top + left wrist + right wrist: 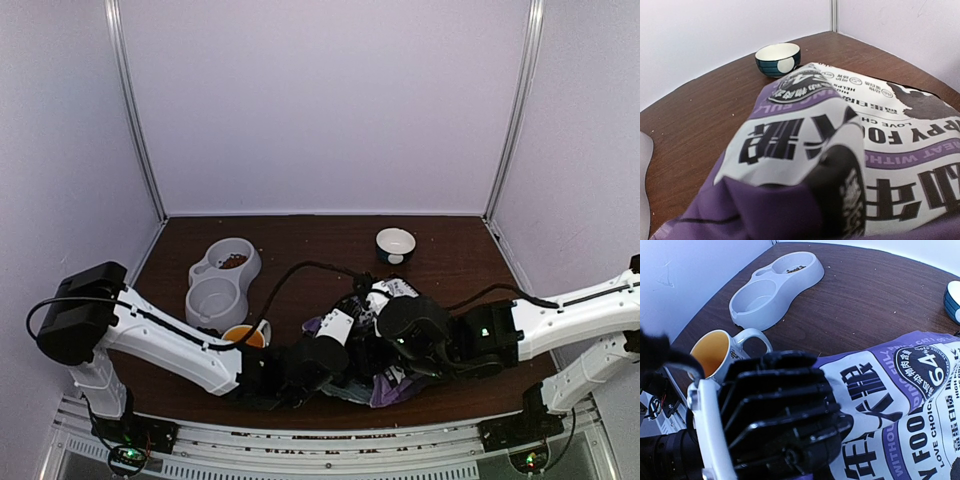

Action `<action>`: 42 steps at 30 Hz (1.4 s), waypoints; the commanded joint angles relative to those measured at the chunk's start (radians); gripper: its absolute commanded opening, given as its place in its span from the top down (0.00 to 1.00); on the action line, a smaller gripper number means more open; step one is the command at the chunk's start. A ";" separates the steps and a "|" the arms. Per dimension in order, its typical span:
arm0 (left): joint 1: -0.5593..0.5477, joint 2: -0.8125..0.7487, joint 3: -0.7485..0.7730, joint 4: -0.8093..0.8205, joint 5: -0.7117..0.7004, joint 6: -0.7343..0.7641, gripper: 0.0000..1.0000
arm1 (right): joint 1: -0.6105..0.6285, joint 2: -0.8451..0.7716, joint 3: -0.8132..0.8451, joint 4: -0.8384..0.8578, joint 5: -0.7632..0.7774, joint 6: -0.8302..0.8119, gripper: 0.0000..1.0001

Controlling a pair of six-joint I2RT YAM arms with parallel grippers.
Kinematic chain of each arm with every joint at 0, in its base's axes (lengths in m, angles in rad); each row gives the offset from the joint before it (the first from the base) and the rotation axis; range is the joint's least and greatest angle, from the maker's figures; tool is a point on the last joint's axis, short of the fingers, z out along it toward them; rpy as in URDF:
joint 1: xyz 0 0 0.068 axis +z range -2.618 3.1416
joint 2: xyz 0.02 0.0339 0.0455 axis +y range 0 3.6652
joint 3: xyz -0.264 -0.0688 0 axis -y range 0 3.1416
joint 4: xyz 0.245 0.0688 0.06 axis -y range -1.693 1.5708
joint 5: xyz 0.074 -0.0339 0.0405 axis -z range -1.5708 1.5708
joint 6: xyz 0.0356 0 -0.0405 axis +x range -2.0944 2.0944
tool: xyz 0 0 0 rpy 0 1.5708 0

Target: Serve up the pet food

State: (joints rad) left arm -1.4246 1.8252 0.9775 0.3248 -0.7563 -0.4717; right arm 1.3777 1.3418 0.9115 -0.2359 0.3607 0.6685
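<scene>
Dark wood table [300, 235], white booth walls. Early stage, by the look of it: a little kibble [234, 261] sits in far cup of feeder [193, 300], near cup bare, more serving left to do. Bag [840, 150] crumpled and partly lifted at near centre, between the arms, just right of mug [248, 335], not yet tipped to pour. Long axis probably left to right, much of it hidden under the wrists; mouth end not shown. Left gripper [352, 315] and right gripper [385, 300] over bag; opening and hold of each impossible to tell, fingers outside every view.
</scene>
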 commanded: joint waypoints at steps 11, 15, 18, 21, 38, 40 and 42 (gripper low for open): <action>0.120 0.096 -0.029 0.215 0.710 0.055 1.00 | 0.019 -0.033 0.007 0.096 -0.107 -0.005 1.00; 0.123 0.095 -0.029 0.227 0.828 0.062 1.00 | 0.011 -0.058 -0.006 0.090 -0.097 -0.004 1.00; 0.125 0.084 -0.033 0.237 0.924 0.049 1.00 | -0.001 -0.079 -0.018 0.091 -0.095 0.002 1.00; 0.125 0.062 -0.048 0.242 0.982 0.036 1.00 | -0.005 -0.093 -0.028 0.095 -0.095 0.009 1.00; 0.251 -0.187 -0.296 0.444 1.144 -0.333 1.00 | -0.007 -0.153 -0.046 0.034 -0.041 0.018 1.00; 0.273 -0.225 -0.322 0.460 1.167 -0.391 1.00 | -0.009 -0.163 -0.048 0.022 -0.032 0.019 1.00; 0.298 -0.265 -0.342 0.450 1.181 -0.448 1.00 | -0.009 -0.174 -0.052 0.012 -0.022 0.019 1.00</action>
State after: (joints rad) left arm -1.1713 1.6321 0.6701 0.6994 0.3584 -0.7647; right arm 1.3621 1.2167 0.8585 -0.2802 0.3222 0.6819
